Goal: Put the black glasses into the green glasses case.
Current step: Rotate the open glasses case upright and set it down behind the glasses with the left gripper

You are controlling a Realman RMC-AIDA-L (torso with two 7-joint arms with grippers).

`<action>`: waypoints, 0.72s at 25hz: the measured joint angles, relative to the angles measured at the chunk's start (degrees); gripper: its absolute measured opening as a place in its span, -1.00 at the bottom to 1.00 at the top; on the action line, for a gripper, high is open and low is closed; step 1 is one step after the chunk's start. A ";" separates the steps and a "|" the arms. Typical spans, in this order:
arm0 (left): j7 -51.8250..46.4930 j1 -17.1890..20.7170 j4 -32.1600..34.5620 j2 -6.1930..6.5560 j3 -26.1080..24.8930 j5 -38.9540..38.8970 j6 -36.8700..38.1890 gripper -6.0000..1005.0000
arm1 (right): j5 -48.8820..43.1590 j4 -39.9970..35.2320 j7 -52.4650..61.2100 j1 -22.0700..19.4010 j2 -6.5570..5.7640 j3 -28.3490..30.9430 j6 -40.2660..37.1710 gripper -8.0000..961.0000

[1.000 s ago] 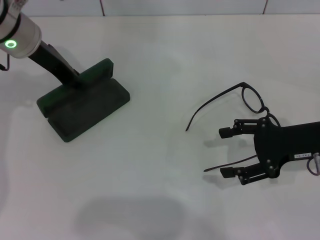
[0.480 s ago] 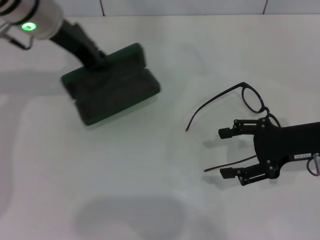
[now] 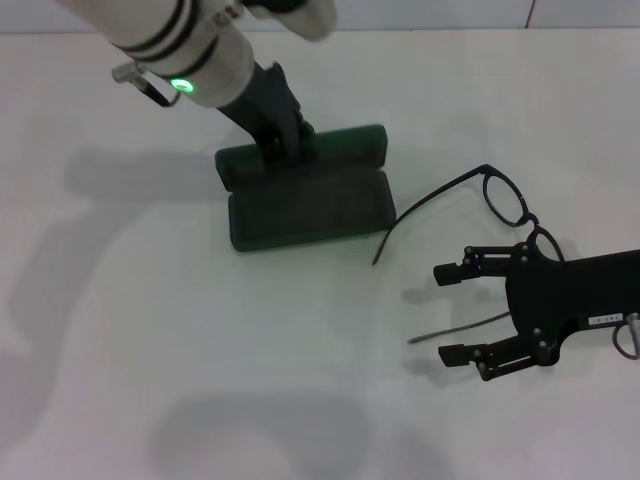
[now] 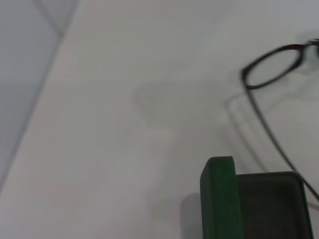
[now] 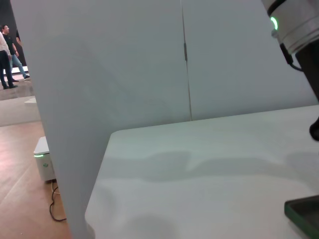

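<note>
Hovering nearest, low at the right: right gripper (image 3: 452, 312), black, jaws spread wide apart, empty, one temple arm of the glasses running between its two fingers. Desk (image 3: 200, 380): plain white surface carrying the glasses. Black glasses (image 3: 500, 195): lying unfolded on the desk just beyond the right gripper, lenses toward the right, temple arms stretching toward the centre; tip of the farther arm ends just beside the case. Green glasses case (image 3: 308, 210): open, tray flat near the centre, lid raised at its far edge. Left gripper (image 3: 285, 140): farthest item, jaws clamped on the raised lid.
</note>
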 joint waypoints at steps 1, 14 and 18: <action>0.24 -0.01 -0.06 0.01 0.49 -0.09 0.00 -0.59 | -0.03 0.00 0.00 -0.01 0.00 0.00 -0.01 0.81; 3.13 0.88 0.71 -0.08 1.97 -0.87 0.93 -0.58 | -0.33 -0.08 0.00 -0.14 0.25 0.02 -0.10 0.81; 3.22 1.01 0.73 -0.08 2.04 -0.90 0.96 -0.58 | -0.34 -0.08 0.00 -0.07 0.24 0.02 -0.10 0.81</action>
